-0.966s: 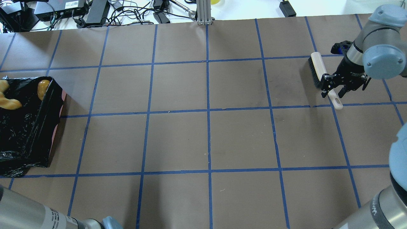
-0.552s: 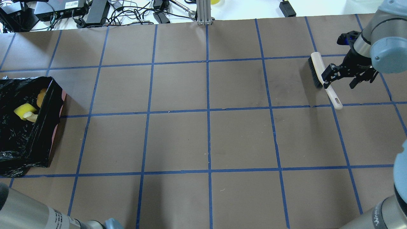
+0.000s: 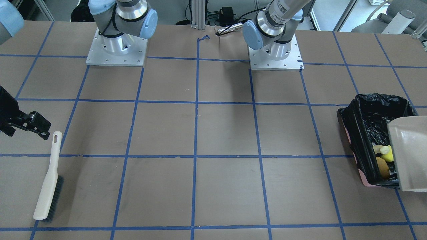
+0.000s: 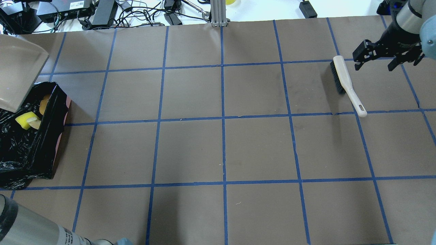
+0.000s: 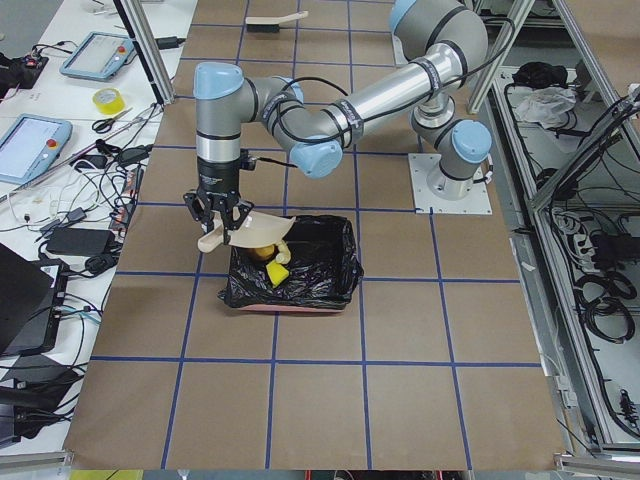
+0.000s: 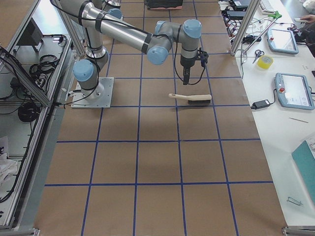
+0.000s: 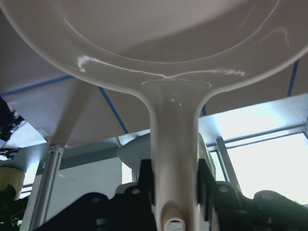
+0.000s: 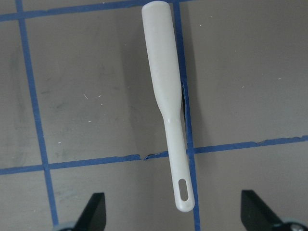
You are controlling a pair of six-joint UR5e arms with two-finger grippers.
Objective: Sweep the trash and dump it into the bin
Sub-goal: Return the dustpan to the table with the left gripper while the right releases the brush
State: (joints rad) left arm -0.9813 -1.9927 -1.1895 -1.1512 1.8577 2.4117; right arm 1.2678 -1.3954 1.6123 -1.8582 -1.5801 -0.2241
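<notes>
The bin (image 4: 51, 136), lined with a black bag, stands at the table's left end; it also shows in the front view (image 3: 355, 133). Inside lie the yellow sponge wedge (image 4: 23, 120), a pale peel piece (image 4: 34, 125) and the golden-brown lump (image 4: 43, 103). My left gripper (image 7: 175, 180) is shut on the handle of the beige dustpan (image 4: 18, 75), held tilted above the bin's far end (image 3: 408, 151). My right gripper (image 4: 388, 58) is open and empty, raised above the white brush (image 4: 345, 83) that lies flat on the table.
The brush (image 8: 166, 86) lies across a blue tape line at the table's right end. Cables, power bricks and a metal post (image 4: 218, 13) line the far edge. The robot bases (image 3: 116, 46) stand at the near side.
My right gripper has lifted off the brush and moved away toward the far right. The dustpan has come into view above the bin. The trash has settled in the bin.
</notes>
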